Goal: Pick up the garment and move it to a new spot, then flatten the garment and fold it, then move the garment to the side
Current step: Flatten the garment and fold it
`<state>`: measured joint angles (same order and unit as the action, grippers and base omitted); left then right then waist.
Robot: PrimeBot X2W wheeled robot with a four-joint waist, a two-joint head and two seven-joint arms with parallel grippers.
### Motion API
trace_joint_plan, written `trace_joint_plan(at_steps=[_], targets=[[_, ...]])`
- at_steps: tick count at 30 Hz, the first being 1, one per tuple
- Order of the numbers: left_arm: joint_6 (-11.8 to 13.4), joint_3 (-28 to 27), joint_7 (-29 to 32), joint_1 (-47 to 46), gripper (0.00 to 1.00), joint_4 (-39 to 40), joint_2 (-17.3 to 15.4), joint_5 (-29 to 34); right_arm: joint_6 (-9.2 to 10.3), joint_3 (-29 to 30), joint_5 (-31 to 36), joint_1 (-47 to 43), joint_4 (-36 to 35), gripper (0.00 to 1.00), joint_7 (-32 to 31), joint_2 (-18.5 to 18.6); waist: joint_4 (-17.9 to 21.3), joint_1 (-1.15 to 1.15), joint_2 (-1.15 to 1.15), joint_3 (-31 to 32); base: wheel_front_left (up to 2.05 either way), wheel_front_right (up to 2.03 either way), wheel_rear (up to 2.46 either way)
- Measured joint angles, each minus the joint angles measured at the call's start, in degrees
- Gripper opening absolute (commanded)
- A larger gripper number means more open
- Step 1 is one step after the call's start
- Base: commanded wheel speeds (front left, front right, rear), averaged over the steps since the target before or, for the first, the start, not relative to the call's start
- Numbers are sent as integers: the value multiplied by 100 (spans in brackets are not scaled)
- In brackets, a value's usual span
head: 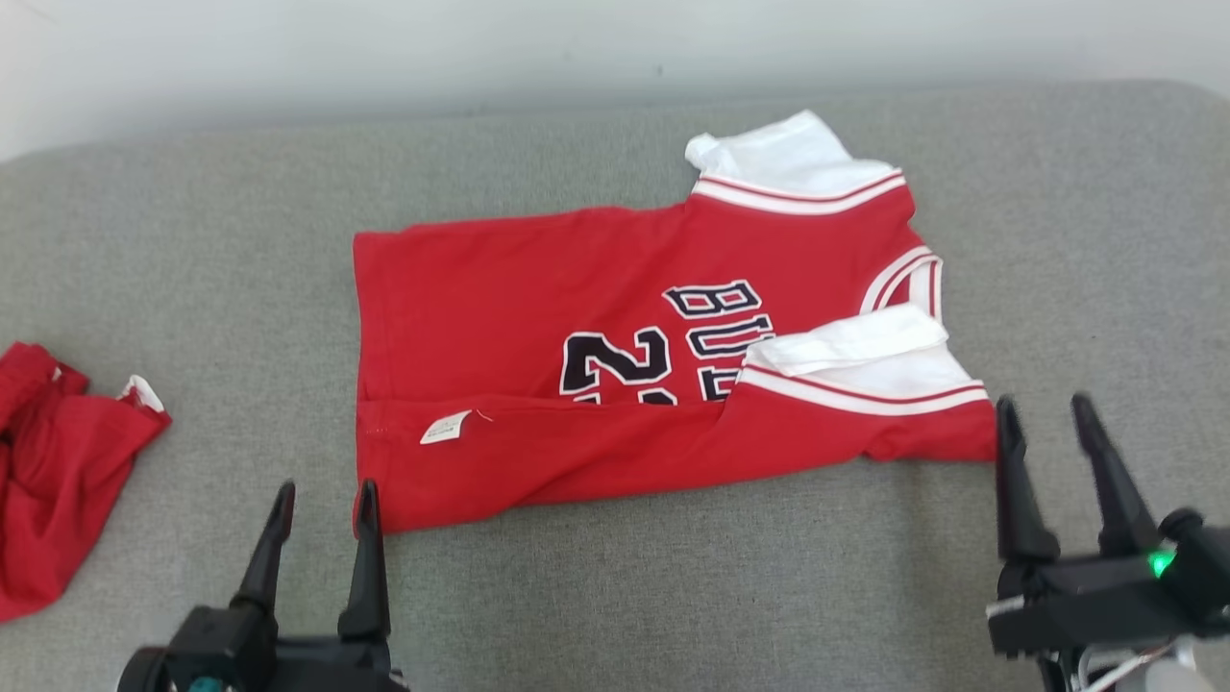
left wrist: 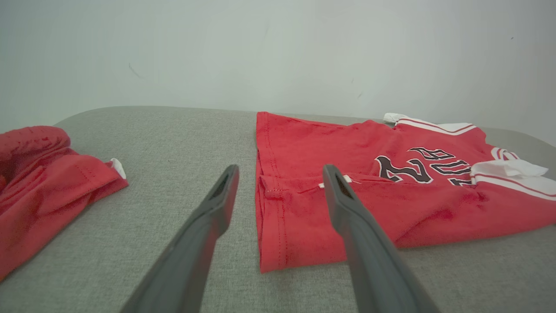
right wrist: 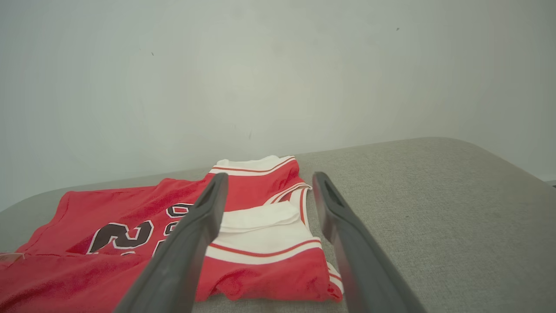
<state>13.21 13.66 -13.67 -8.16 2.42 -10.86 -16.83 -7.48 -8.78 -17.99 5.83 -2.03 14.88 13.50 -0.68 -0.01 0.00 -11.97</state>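
Jersey (head: 538,317), red with white sleeves, lies flat on the grey padded surface (head: 673,577), ahead of both pincers and reaching from the left pincer (head: 327,488) across to the right pincer (head: 1044,402). Its near long edge is folded up over the front. Both pincers stand with fingers spread and nothing between them. The left pincer sits at the hem end, its right finger over the near hem corner, its left over bare grey cloth; whether it touches the fabric I can't tell. The right pincer is at the sleeve end, the red corner below the near white sleeve (head: 865,365) just left of its left finger. Dark letters edged in white read "BU" before the sleeve covers the rest; beside them a number starts with "2". A small white tag (head: 445,427) lies on the folded strip, ahead of the left pincer, its print too small to read. Well off to the left of the left pincer lies a second red cloth (head: 58,461), crumpled.
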Motion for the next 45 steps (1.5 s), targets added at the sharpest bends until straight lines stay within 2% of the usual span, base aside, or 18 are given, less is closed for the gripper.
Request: trace_joint_plan(at_steps=[11,25,35,45], targets=[[75,59,110,321,100,-24,-144,92,0,43,140,-717,-301,100,-325,-70,38,-1,-1,423,0,0,0],[5,300,212,-91,100,-70,-160,241,0,142,183,-723,-474,100,-603,-67,-38,1,0,281,0,0,0],[-194,669,575,-979,100,-777,104,281,0,168,193,25,352,100,-842,454,-178,2,1,-146,0,0,0],[-48,586,688,-1161,100,-1259,343,64,0,-21,60,640,1392,100,-847,684,-363,2,1,-608,0,0,0]])
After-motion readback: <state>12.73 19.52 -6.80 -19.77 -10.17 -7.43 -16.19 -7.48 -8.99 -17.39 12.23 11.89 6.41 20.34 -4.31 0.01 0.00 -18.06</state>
